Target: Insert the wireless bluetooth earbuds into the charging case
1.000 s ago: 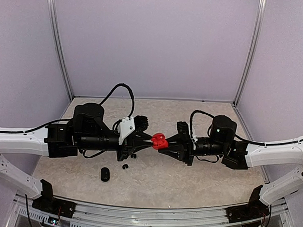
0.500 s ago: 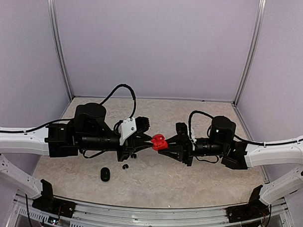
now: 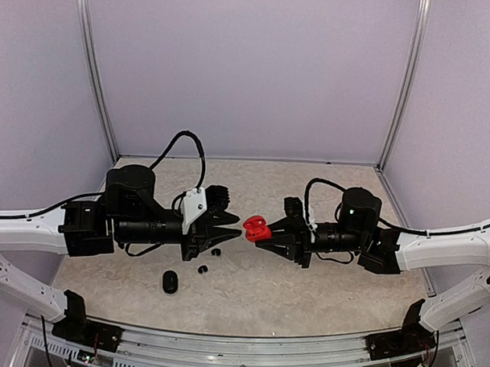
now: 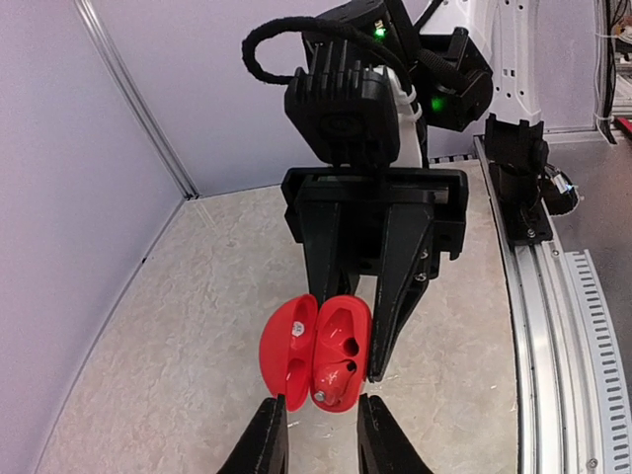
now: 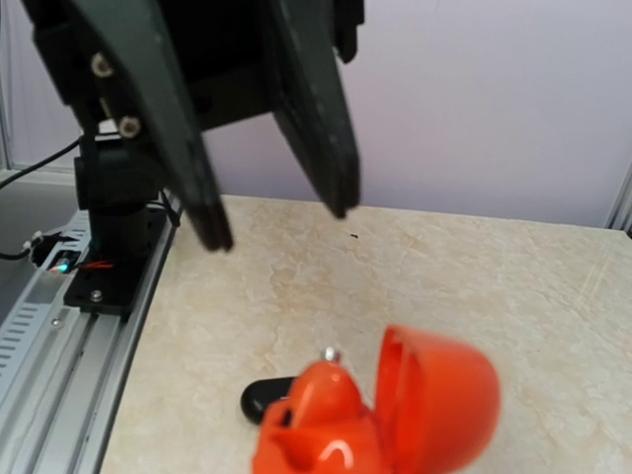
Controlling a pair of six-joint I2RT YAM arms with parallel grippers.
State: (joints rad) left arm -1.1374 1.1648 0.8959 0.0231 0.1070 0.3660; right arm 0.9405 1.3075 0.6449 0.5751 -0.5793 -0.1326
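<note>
Two black earbuds [image 3: 202, 269] lie loose on the surface [image 3: 306, 282], near each other and close to a black case [image 3: 170, 281], with neither arm touching any of them. Held up between the arms is the red charging case [image 4: 316, 351], its lid swung open and its body clamped tight in the right jaws. The left jaws stand just in front of it, partly parted. Bare surface shows between their fingers [image 4: 267, 439], and they hold nothing. Inside the red case the lower pocket seems to carry a red bud with a small metal tip. The upper pocket looks vacant, though it is too small in view to be sure, and a second red bud cannot be found anywhere. By my reading the red set is at best half done, and the black pair has not been started.
</note>
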